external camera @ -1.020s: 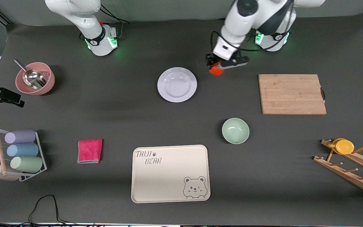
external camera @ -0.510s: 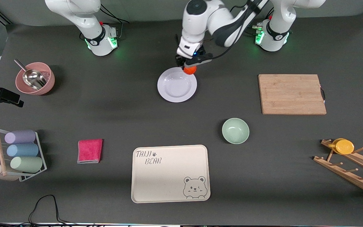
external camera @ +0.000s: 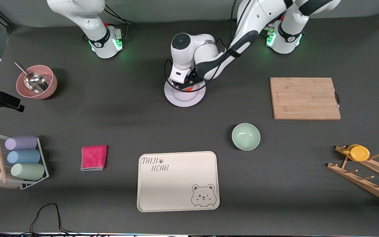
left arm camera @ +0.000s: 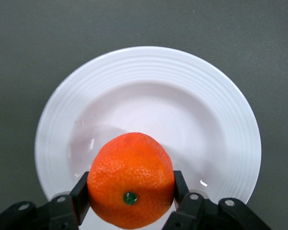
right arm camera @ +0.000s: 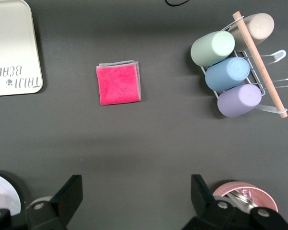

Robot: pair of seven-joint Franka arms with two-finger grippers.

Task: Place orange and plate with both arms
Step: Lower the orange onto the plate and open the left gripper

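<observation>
The white plate [external camera: 184, 97] lies on the dark table mid-way between the two arm bases. My left gripper [external camera: 186, 86] is over the plate, shut on the orange [external camera: 188, 88], mostly hidden under the wrist in the front view. In the left wrist view the orange [left arm camera: 131, 179] sits clamped between both black fingers [left arm camera: 80, 196], just above the plate's [left arm camera: 149, 86] shallow centre. My right gripper [right arm camera: 134, 196] is open and empty, held high over the table; its hand is at the left edge of the front view, and the right arm waits.
A pale-green bowl [external camera: 245, 136] and beige bear tray [external camera: 178, 180] lie nearer the camera than the plate. A wooden board [external camera: 304, 98] and peg rack with yellow cup [external camera: 360, 153] are toward the left arm's end. Pink bowl with scoop [external camera: 36, 81], pink cloth [external camera: 93, 157] and cup rack [external camera: 18, 161] are toward the right arm's end.
My left gripper has carried the orange from beside the plate to over its centre and lowered it. The right arm has not moved.
</observation>
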